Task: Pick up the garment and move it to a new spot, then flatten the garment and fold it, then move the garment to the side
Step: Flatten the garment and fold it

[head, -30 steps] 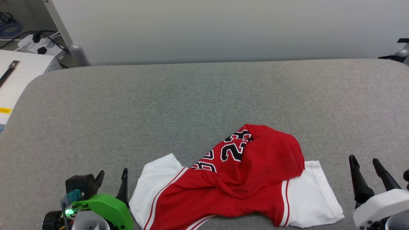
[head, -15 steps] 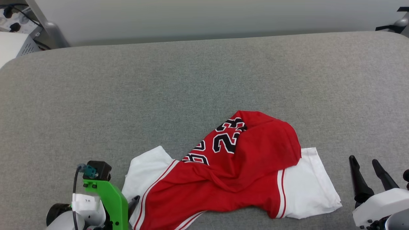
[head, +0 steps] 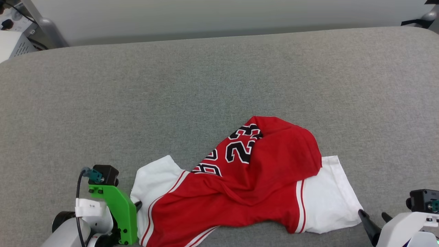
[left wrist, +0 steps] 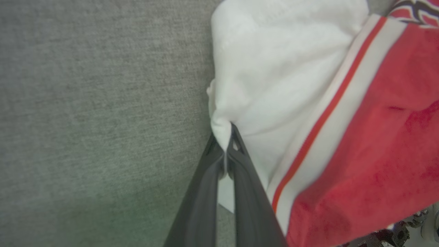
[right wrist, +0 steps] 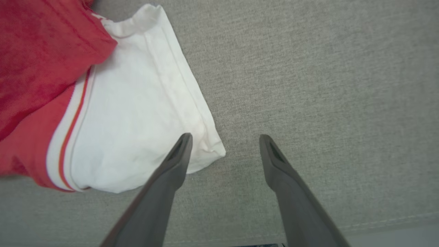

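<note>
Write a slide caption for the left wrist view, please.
Left gripper pinches the white sleeve of a red shirt lying on grey fabric.

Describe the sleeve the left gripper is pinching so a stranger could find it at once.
On the wide grey cloth surface a crumpled red jersey lies near the front edge. Its white sleeve on the robot's left is the one, pinched at its outer edge by the left gripper; the other white sleeve lies free.
</note>
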Available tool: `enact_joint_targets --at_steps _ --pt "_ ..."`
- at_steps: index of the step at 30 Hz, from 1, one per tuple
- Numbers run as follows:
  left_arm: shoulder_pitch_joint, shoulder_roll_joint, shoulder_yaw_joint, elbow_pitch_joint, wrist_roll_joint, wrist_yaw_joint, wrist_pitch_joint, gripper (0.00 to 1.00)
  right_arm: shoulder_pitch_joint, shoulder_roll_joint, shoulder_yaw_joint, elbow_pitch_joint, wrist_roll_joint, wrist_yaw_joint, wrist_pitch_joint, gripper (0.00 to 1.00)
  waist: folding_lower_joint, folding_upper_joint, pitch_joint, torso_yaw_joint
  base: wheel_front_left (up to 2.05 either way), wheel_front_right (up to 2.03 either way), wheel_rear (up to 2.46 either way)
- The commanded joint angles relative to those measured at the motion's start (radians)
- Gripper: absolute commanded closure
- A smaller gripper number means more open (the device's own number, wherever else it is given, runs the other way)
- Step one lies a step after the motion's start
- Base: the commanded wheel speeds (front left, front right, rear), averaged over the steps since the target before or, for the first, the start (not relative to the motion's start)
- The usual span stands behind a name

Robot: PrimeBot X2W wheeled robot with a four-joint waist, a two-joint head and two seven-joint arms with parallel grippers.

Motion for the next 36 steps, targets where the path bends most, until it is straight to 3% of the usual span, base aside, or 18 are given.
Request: enact_joint_targets --at_steps 1,10,18,19,20,27,36 --pt "0.025 -0.032 -0.014 0.007 0.020 0.008 -0.020 1.00 0.014 -0.017 0.008 0.005 0.012 0.000 0.041 0.00 0.0000 0.0000 -0.008 0.009 0.00 0.00 0.00" --pt "0.089 0.019 0.010 -0.233 0.092 0.110 -0.098 1.00 -0.022 -0.080 0.064 0.082 0.048 0.000 0.135 0.00 0.0000 0.0000 -0.019 0.060 0.00 0.00 0.00" --pt "0.117 0.032 0.003 -0.374 0.127 0.163 -0.102 1.00 -0.064 -0.094 0.146 0.205 0.078 0.000 0.157 0.00 0.0000 0.0000 -0.010 0.089 0.00 0.00 0.00" --pt "0.120 0.033 0.003 -0.380 0.128 0.166 -0.102 1.00 -0.066 -0.097 0.152 0.220 0.075 0.000 0.161 0.40 0.0000 0.0000 -0.011 0.090 0.00 0.00 0.00" --pt "0.123 0.032 0.004 -0.386 0.127 0.169 -0.104 1.00 -0.066 -0.096 0.160 0.237 0.081 0.000 0.171 1.00 0.0000 0.0000 -0.013 0.091 0.00 0.00 0.00" --pt "0.148 0.035 0.012 -0.405 0.127 0.185 -0.124 1.00 -0.058 -0.102 0.134 0.223 0.112 0.000 0.172 1.00 0.0000 0.0000 -0.053 0.087 0.00 0.00 0.00" --pt "0.114 0.093 0.071 -0.514 0.168 0.214 -0.157 1.00 -0.056 -0.117 0.023 -0.061 0.095 0.000 0.168 1.00 0.0000 0.0000 -0.127 0.071 0.00 0.00 0.00"
